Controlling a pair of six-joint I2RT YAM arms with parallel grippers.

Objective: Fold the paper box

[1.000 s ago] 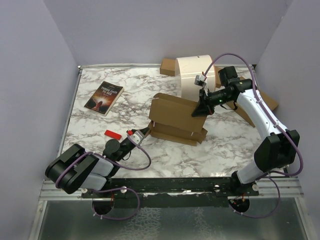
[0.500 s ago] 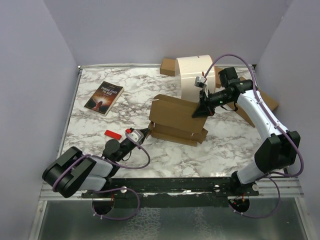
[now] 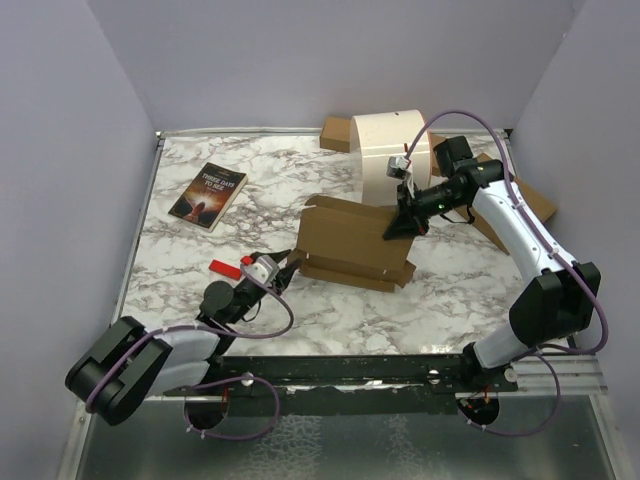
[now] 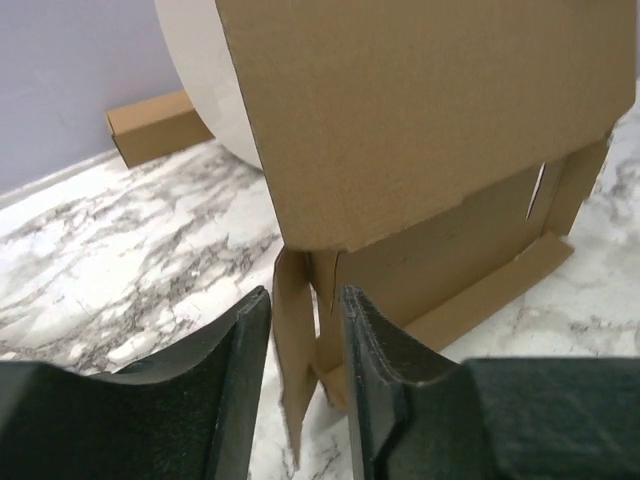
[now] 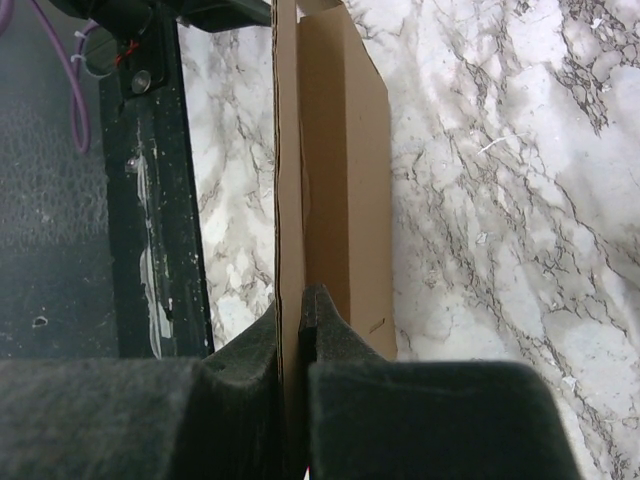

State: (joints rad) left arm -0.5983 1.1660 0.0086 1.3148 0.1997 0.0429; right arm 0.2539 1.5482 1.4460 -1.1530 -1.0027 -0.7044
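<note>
Left pincer (image 4: 305,300) has loosened since a second ago, fingers now apart around a corner tab of the plain brown cardboard mailer box (image 3: 345,240) sitting mid white marble bench (image 3: 450,290); right pincer (image 5: 293,300) is clamped on its raised panel.

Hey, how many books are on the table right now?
1. The book lies flat at the far left of the table, apart from the paper box; the big roll could hide another.
</note>
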